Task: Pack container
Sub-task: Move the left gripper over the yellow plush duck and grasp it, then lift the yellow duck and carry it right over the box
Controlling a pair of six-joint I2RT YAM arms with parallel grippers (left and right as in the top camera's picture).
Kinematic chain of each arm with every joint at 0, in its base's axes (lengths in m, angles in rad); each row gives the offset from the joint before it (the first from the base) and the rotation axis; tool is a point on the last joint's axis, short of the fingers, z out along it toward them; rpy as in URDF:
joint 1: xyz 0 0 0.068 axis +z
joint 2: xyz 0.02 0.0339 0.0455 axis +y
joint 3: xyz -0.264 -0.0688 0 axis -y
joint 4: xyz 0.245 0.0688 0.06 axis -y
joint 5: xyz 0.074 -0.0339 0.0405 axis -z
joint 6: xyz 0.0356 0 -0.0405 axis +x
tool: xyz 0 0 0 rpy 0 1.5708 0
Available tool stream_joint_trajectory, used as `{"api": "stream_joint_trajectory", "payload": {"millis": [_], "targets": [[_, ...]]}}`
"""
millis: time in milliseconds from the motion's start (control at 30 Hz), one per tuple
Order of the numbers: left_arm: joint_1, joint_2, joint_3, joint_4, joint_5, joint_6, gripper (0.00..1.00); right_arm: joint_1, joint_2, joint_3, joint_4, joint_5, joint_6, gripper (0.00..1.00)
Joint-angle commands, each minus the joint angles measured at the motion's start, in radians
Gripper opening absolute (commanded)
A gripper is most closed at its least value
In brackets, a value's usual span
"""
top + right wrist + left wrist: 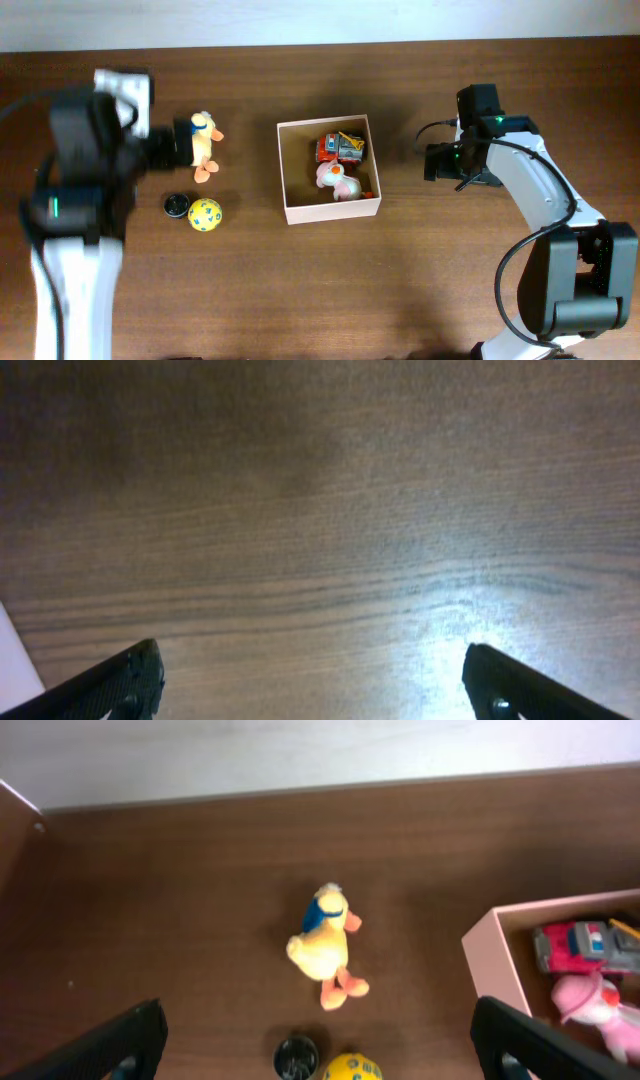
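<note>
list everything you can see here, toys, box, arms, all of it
container: 1, white outside, tan inside, middle of the table
toy truck: 1, red, inside the container, far side
plush toy: 1, pink, inside the container, next to the truck
plush duck: 1, yellow with a blue patch and orange feet, on the table left of the container
ball: 1, yellow with dark dots, on the table near the duck
small round object: 1, black, just left of the ball
table: 1, dark brown wood
left gripper: 1, black, open and empty, by the duck
right gripper: 1, black, open and empty, over bare wood right of the container
</note>
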Motion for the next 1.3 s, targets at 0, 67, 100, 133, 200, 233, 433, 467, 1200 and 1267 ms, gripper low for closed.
{"api": "stream_joint_trajectory", "payload": {"millis": [0, 67, 100, 133, 200, 233, 433, 467, 1200, 1267], "targets": [[-0.003, 0.196, 0.190, -0.069, 0.024, -0.004, 0.99, -0.003, -0.021, 0.009, 0.000, 0.016, 0.002, 0.99], [-0.003, 0.251, 0.202, -0.048, 0.024, 0.008, 0.99, -0.003, -0.021, 0.009, -0.001, 0.016, 0.002, 0.99], [-0.003, 0.275, 0.202, -0.032, 0.024, 0.025, 0.99, -0.003, -0.021, 0.008, -0.001, 0.016, 0.002, 0.99], [-0.003, 0.304, 0.202, -0.015, 0.024, 0.053, 0.99, -0.003, -0.021, 0.008, -0.001, 0.016, 0.002, 0.99], [-0.003, 0.351, 0.202, 0.003, 0.024, 0.099, 0.99, -0.003, -0.021, 0.008, -0.001, 0.016, 0.002, 0.99], [-0.003, 0.378, 0.202, 0.006, 0.024, 0.123, 0.99, -0.003, -0.021, 0.008, -0.001, 0.016, 0.002, 0.99], [-0.003, 0.537, 0.202, 0.008, 0.023, 0.192, 0.99, -0.003, -0.021, 0.008, -0.001, 0.016, 0.002, 0.99], [-0.003, 0.565, 0.202, 0.013, 0.022, 0.200, 0.99, -0.003, -0.021, 0.008, -0.001, 0.016, 0.002, 0.99], [-0.001, 0.933, 0.202, 0.150, -0.036, 0.311, 0.29, -0.003, -0.021, 0.009, 0.000, 0.016, 0.002, 0.99], [-0.002, 0.930, 0.203, 0.147, -0.085, 0.310, 0.20, -0.003, -0.021, 0.008, -0.001, 0.016, 0.002, 0.99]]}}
